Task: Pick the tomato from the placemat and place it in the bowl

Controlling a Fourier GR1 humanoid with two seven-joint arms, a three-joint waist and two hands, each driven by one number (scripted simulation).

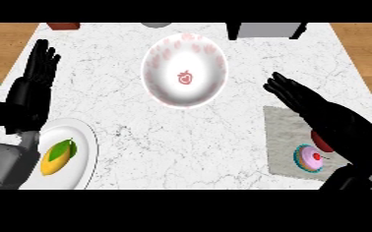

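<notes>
— White marbled worktop (218,142); where's the round red tomato (320,140)?
— On the grey square placemat (285,128), mostly hidden, seemingly directly under the right robot hand (309,101), whose fingers are straight, holding nothing.
— Left robot hand (36,76)?
— Resting open, far off.

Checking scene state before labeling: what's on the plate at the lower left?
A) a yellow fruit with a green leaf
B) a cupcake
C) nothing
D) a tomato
A: the plate at the lower left, beside the left hand, carries a yellow fruit with a green leaf; the cupcake sits on the placemat at the right.
</notes>
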